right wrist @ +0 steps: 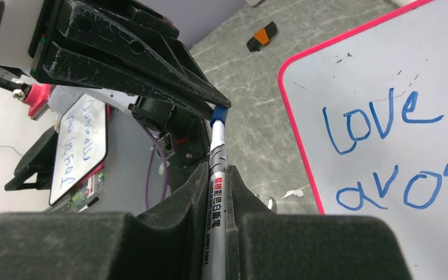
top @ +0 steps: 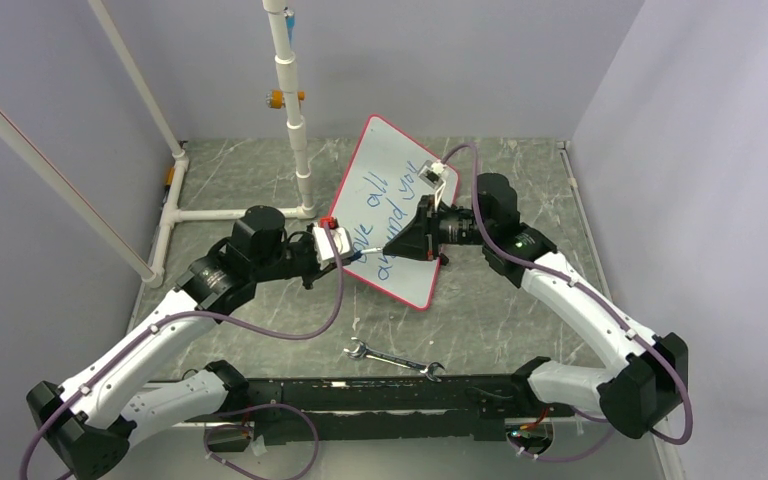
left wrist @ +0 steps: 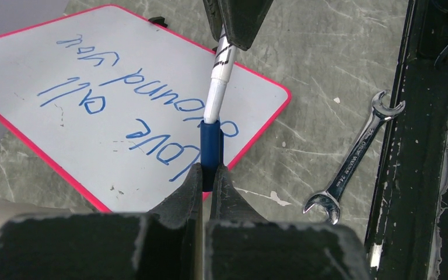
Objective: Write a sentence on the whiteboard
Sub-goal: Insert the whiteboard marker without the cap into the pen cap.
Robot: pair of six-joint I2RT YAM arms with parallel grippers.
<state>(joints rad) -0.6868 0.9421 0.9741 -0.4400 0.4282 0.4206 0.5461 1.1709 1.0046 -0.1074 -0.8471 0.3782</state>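
Note:
The whiteboard, white with a red-pink rim, lies slanted on the table's middle. The sentence "love all around you" is on it in blue, in two lines, also in the left wrist view and partly in the right wrist view. My right gripper is shut on the silver-white marker. My left gripper is shut on the marker's blue cap, which sits over the marker's tip. Both grippers meet over the board's near-left edge.
A steel wrench lies on the table near the front, also seen in the left wrist view. A white pipe frame stands at the back left. A black rail runs along the near edge. A small orange-black piece lies on the table.

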